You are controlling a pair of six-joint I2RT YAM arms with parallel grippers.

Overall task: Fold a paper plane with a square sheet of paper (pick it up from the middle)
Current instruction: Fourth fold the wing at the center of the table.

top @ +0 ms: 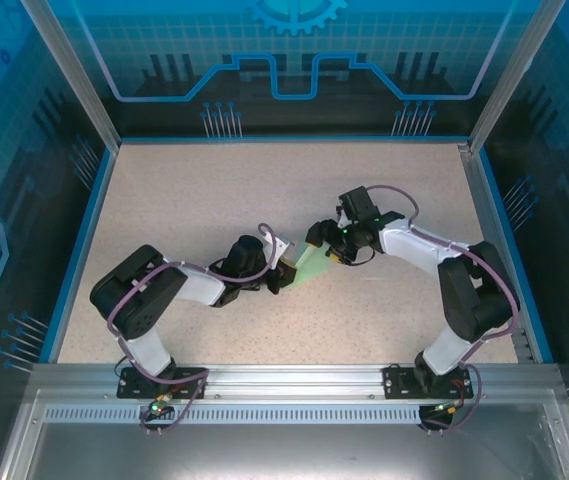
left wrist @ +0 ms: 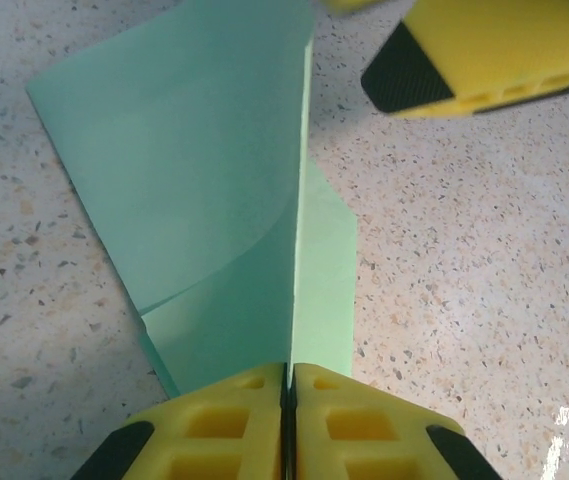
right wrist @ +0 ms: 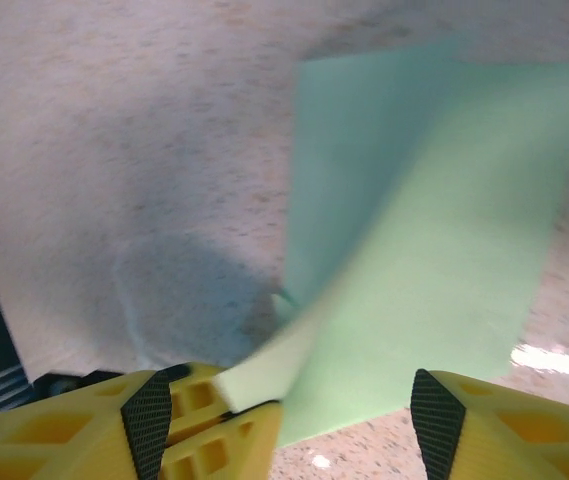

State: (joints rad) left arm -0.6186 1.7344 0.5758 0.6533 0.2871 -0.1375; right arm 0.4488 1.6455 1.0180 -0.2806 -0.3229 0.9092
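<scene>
we see two robot arms meeting near the middle of a speckled table, with the square sheet of paper between their tips. from the left wrist, the left gripper has its yellow pads pressed together on the near edge of the sheet, right on a centre crease. the pale green paper stands up on edge and fans away from the camera, one flap curling off to the left and a narrower one lying to the right. we judge this pinch is there to hold the crease closed and the sheet off the table (thin paper lying flat is hard to get under). the right gripper has its jaws spread wide, with the paper's lower edge reaching down between them and the raised crease end pinched in the left gripper's fingers at the lower left of that view; it clamps nothing. that stance looks to us like readiness to take a new hold or press a flap. we can read no brand, label or writing: the paper is plain, and the blue back wall carries a line pattern and a gear shape, no words
</scene>
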